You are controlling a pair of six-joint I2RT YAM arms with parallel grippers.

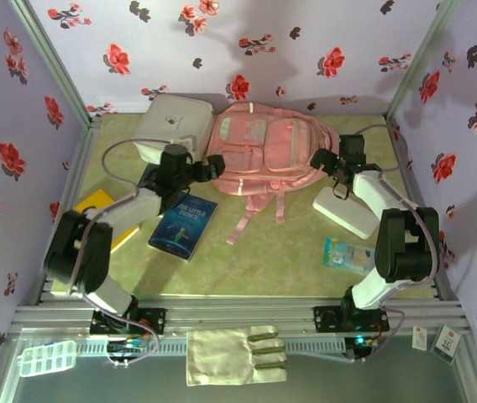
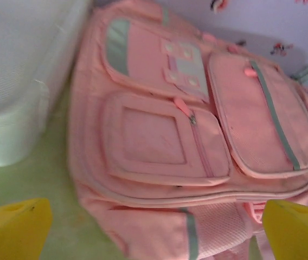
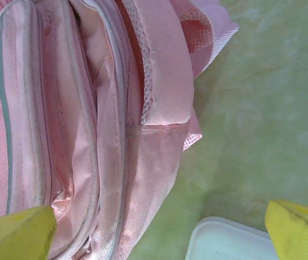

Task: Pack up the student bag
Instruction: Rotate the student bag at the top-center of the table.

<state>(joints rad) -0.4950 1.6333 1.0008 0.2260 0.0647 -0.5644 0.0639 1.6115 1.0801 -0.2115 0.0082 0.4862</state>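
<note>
The student bag (image 1: 264, 147) is a large pink backpack lying flat at the back middle of the green table, front pockets up, straps trailing toward me. My left gripper (image 1: 213, 168) hovers at the bag's left lower edge, open. In the left wrist view its yellow fingertips (image 2: 13, 227) stand wide apart over the bag (image 2: 197, 135), gripping nothing. My right gripper (image 1: 327, 161) is at the bag's right side, open. The right wrist view has the bag's side seams and mesh strap (image 3: 89, 108) under the open right gripper (image 3: 159, 227).
A white rounded box (image 1: 171, 122) stands left of the bag, close to the left gripper. A flat white container (image 1: 346, 210) lies under the right arm. A blue book (image 1: 184, 225), a yellow item (image 1: 100, 206) and a teal packet (image 1: 348, 253) lie nearer the front.
</note>
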